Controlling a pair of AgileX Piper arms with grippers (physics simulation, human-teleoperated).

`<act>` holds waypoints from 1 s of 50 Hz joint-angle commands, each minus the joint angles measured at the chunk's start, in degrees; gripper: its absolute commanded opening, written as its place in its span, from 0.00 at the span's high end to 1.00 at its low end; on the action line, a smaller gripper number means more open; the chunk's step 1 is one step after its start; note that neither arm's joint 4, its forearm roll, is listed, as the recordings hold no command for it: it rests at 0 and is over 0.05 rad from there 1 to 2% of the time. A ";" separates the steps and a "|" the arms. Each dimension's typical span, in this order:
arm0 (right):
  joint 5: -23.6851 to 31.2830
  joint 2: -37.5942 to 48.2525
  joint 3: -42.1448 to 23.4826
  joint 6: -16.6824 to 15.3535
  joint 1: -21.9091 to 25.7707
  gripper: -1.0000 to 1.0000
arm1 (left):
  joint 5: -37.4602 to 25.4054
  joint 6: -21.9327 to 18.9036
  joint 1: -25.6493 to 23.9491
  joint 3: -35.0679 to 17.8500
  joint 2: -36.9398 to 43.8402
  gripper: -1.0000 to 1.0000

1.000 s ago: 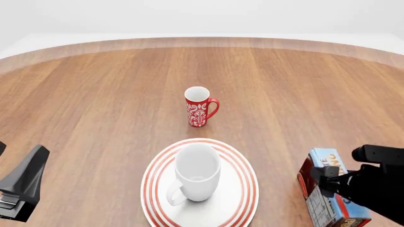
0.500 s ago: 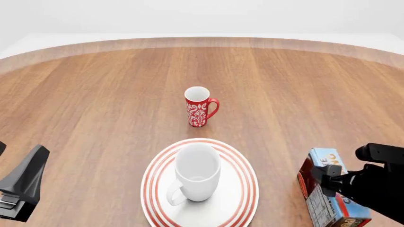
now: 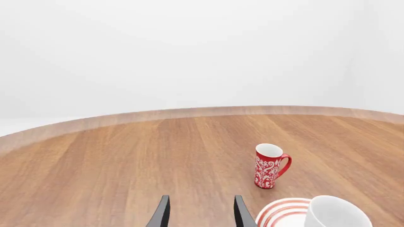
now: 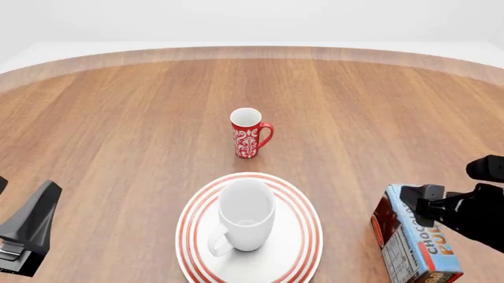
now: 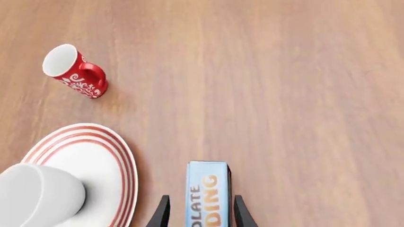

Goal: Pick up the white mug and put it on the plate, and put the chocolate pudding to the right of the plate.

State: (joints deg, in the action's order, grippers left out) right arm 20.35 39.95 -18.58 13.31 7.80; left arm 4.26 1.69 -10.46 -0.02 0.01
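The white mug (image 4: 246, 215) stands upright on the red-ringed plate (image 4: 308, 236) at the near middle of the table, and both also show in the left wrist view as mug (image 3: 334, 215) and plate (image 3: 281, 213). To the right of the plate stands the chocolate pudding (image 4: 416, 247) carton, apart from the rim. My right gripper (image 4: 431, 201) hangs open just above the carton's top; in its wrist view the fingers (image 5: 162, 213) straddle the pudding (image 5: 208, 194) with a gap on each side. My left gripper (image 4: 32, 227) is open and empty at the near left.
A slim red mug (image 4: 249, 133) with white floral pattern stands behind the plate toward the table's middle, handle to the right. It also appears as the red mug (image 5: 73, 70) in the right wrist view. The table's curved far edge (image 4: 252, 52) runs across the back.
My right gripper has risen and drawn off to the right, uncovering the top of the pudding carton, which stays standing. The left arm, mug and plate have not moved.
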 commanded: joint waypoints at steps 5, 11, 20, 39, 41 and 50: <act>9.46 -6.55 -10.93 -2.39 -2.06 0.00 | -0.01 0.01 0.01 0.00 0.00 0.00; 11.30 -7.73 -15.10 -4.37 -2.93 0.00 | 0.01 0.03 0.03 0.00 0.00 0.00; 12.61 -10.13 -20.06 -7.97 -4.72 0.00 | 0.00 -0.01 0.01 0.00 0.00 0.00; 11.63 -16.99 -23.98 -13.65 -8.34 0.00 | 0.56 -0.73 -0.21 -0.01 0.00 0.00; 11.27 -17.97 -23.75 -14.39 -8.68 0.00 | 0.61 -0.72 -0.13 -0.01 0.00 0.00; 10.13 -22.37 -21.98 -17.23 -10.02 0.00 | 0.82 -1.16 -0.15 -0.02 0.00 0.00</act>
State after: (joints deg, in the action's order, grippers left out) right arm 31.39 22.14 -41.00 -0.70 -0.67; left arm 4.79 1.00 -10.55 -0.03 0.01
